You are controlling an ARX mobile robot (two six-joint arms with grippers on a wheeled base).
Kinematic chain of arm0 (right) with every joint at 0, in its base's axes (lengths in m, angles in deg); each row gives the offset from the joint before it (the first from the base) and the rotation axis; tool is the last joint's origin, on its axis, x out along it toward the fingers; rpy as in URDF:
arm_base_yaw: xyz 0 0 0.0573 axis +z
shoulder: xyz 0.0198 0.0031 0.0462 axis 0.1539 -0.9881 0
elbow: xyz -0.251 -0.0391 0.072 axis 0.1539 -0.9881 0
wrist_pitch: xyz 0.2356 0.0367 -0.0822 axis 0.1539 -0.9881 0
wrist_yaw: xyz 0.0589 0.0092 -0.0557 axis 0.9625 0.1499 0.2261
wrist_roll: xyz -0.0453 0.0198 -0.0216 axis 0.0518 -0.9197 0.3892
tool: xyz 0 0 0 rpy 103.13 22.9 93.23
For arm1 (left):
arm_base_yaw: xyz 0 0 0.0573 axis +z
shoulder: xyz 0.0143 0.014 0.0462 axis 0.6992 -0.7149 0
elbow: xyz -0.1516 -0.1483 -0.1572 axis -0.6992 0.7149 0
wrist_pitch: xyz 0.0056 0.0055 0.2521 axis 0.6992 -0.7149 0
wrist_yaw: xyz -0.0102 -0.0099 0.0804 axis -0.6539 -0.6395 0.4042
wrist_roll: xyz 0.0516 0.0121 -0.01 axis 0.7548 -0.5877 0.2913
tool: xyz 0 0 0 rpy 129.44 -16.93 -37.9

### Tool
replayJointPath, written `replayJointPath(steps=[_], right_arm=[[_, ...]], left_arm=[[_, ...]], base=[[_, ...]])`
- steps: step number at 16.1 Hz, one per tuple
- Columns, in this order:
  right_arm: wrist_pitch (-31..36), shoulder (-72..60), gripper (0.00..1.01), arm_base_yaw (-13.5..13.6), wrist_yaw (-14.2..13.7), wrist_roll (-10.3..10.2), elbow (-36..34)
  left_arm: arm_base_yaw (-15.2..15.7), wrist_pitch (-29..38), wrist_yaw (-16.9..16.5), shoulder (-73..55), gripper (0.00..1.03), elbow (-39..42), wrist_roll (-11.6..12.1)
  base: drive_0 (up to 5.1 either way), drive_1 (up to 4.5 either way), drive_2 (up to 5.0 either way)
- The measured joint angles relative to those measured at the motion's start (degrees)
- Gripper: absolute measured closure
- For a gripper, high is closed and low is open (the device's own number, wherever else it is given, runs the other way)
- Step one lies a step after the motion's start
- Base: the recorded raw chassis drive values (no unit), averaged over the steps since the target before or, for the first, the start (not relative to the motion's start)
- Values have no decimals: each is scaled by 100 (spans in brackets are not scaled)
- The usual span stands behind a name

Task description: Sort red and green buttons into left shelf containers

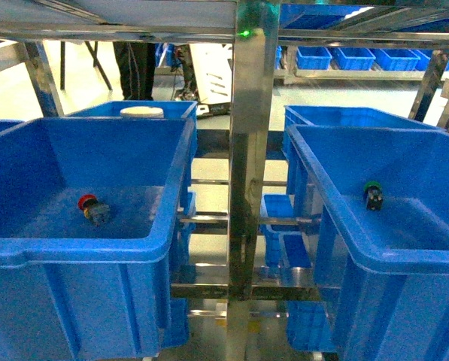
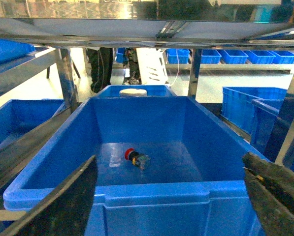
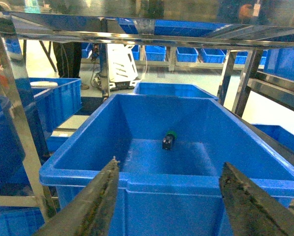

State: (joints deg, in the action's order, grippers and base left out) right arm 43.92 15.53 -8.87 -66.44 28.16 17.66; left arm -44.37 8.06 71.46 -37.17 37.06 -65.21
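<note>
Red button (image 2: 135, 158) lies tipped, cap pointing left.

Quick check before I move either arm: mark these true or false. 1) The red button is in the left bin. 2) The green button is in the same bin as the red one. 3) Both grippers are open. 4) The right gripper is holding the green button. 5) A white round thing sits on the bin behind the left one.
1) True: the red button lies on the floor of the left bin.
2) False: the green button is in the right bin.
3) True: left gripper and right gripper have spread jaws.
4) False: it holds nothing.
5) True: white round thing.
</note>
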Motion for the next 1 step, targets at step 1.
replayJointPath(steps=[1], right_arm=[[2,0,33,0,0,0,0]], left_arm=[[0,0,0,0,9,0,0]], base=[[0,0,0]])
